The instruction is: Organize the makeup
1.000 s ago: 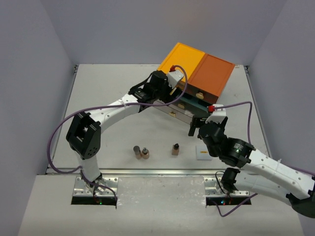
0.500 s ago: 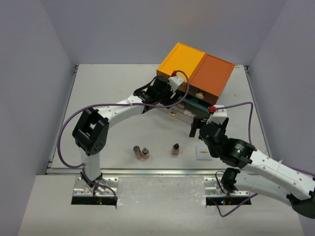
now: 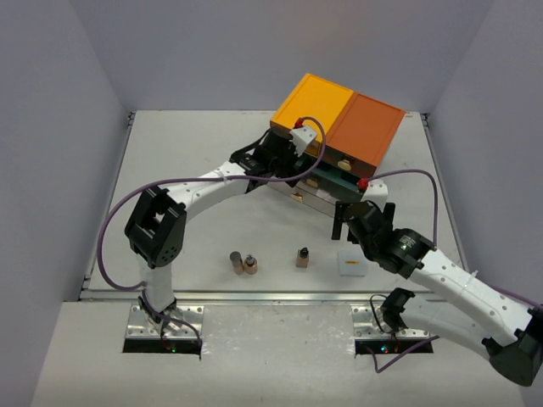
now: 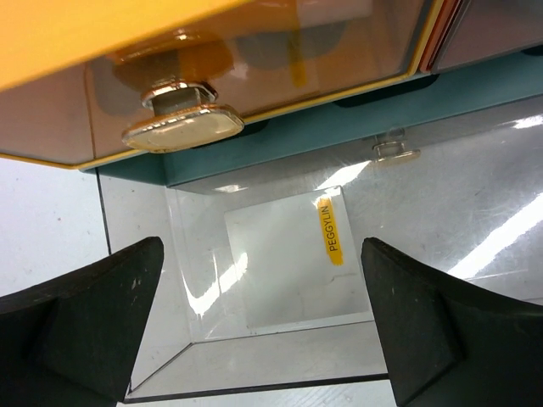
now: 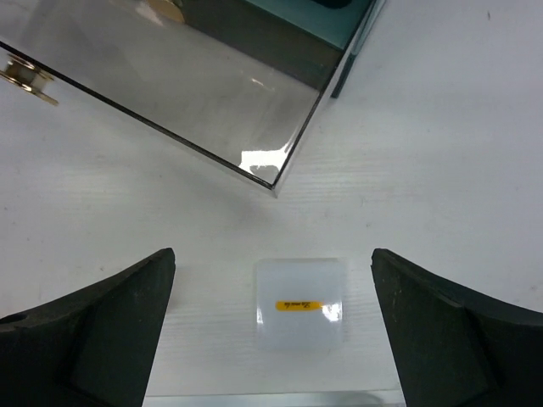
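Orange-topped drawer chest (image 3: 339, 127) close before left pincer (image 4: 261, 254), jaws apart; right pincer (image 5: 273, 254) apart above flat white square (image 5: 303, 303).

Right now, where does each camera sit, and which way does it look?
Top: above and behind, looking down on table, chest, left arm, right arm.
Left wrist: past open left gripper into a clear drawer holding a white card.
Right wrist: past open right gripper down at a white square.
Top and right wrist share the white square.

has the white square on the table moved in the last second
No. The white square lies just where it did, the same gap to the right of the lone brown bottle in the top view.
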`<state>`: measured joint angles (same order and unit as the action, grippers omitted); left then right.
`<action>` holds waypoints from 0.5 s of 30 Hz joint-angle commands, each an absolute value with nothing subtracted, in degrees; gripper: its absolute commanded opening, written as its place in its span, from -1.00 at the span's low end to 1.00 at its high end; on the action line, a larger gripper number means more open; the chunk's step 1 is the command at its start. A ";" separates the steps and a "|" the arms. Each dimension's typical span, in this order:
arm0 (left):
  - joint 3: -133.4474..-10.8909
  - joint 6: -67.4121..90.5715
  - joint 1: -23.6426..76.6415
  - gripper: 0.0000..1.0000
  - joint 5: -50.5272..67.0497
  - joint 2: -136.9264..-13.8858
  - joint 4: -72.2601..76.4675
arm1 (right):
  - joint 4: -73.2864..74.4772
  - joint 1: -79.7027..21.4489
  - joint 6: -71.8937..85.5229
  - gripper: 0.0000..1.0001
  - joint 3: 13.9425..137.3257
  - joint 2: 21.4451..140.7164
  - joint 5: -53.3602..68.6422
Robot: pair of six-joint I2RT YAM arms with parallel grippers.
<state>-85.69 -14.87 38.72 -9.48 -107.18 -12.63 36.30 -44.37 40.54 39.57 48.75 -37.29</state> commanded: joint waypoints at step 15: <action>-93.17 -17.84 39.18 1.00 -13.26 -91.26 -26.80 | 35.82 -31.47 41.69 0.98 27.70 55.35 -15.33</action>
